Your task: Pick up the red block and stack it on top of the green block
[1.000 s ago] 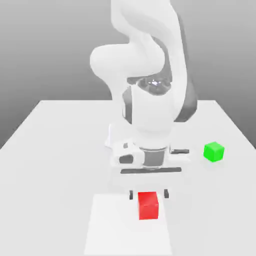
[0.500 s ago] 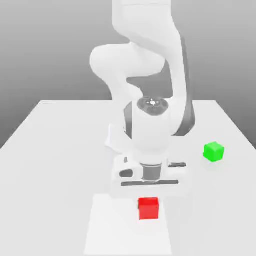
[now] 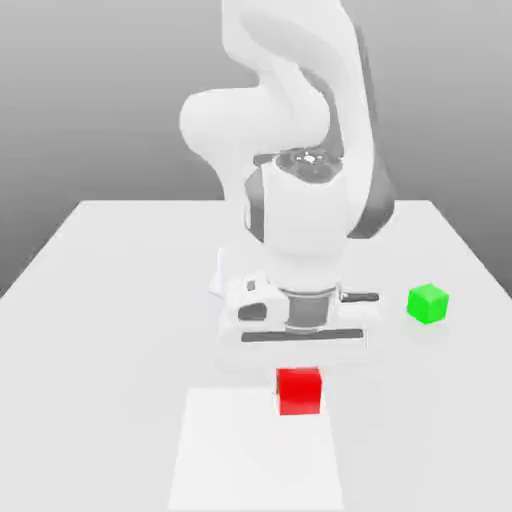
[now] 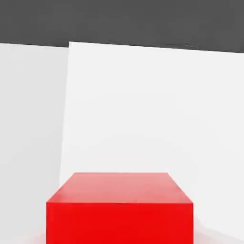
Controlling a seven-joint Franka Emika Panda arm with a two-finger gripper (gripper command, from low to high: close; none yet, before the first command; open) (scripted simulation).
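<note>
The red block (image 3: 299, 391) hangs just under the white hand, a little above the table, near the table's front in the exterior view. My gripper (image 3: 299, 380) is shut on it, and the block hides the jaws. In the hand view the red block (image 4: 120, 206) looms close, its top face and one side showing. The green block (image 3: 428, 303) rests on the table toward the exterior view's right, well apart from the hand and farther back than the red one.
The white table (image 3: 110, 300) stretches wide on both sides of the arm. A brighter white rectangle (image 3: 255, 450) lies on it under the red block, and the same rectangle (image 4: 152, 105) spreads behind the block in the hand view. The arm's bulky body (image 3: 290, 150) rises behind.
The hand came down around the red block and the jaws shut on it. Since half a second ago the hand has risen, and the block has come up off the table with it.
</note>
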